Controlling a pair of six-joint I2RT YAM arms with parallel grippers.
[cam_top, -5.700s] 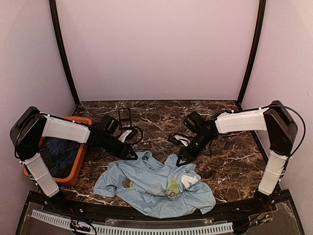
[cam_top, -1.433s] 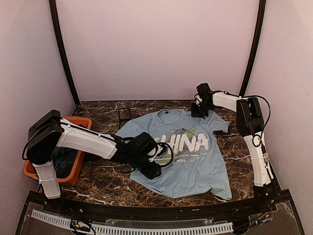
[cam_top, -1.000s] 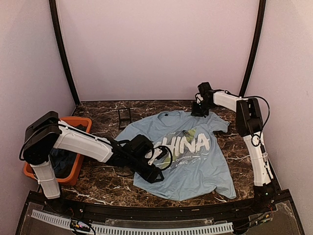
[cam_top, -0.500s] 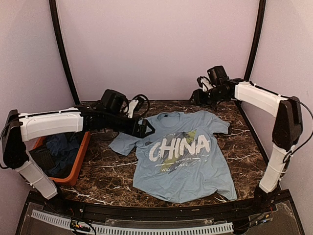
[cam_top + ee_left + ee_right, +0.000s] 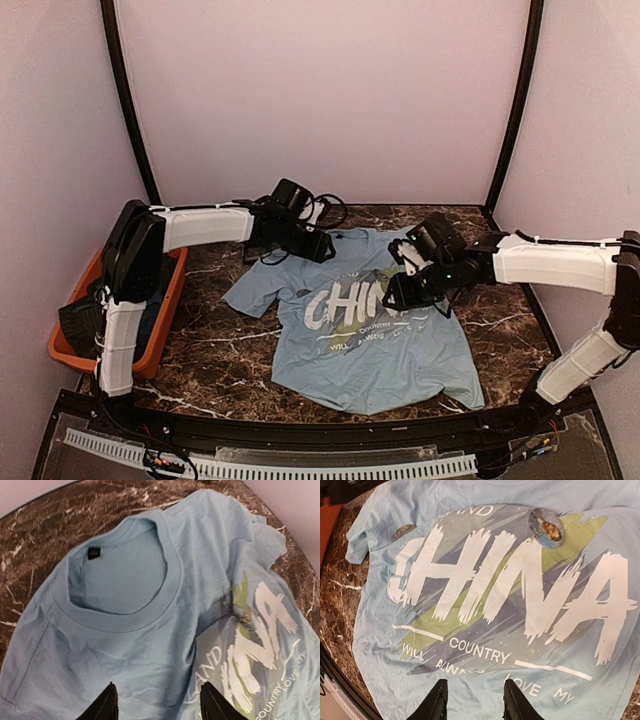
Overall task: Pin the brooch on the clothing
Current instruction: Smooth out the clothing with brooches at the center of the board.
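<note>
The worktop [image 5: 215, 350] is a dark brown marble-patterned slab with white veins, closed in by pale walls at the back and sides. A light blue T-shirt [image 5: 380, 350] lies spread flat across its middle, printed side up, with the collar toward the far wall and the hem toward the near edge. One sleeve points left toward an orange bin [image 5: 168, 312] at the left edge. Bare marble shows all around the shirt.

Matt cloth T-shirt [image 5: 380, 350], glossy marbled table [image 5: 215, 350]
</note>
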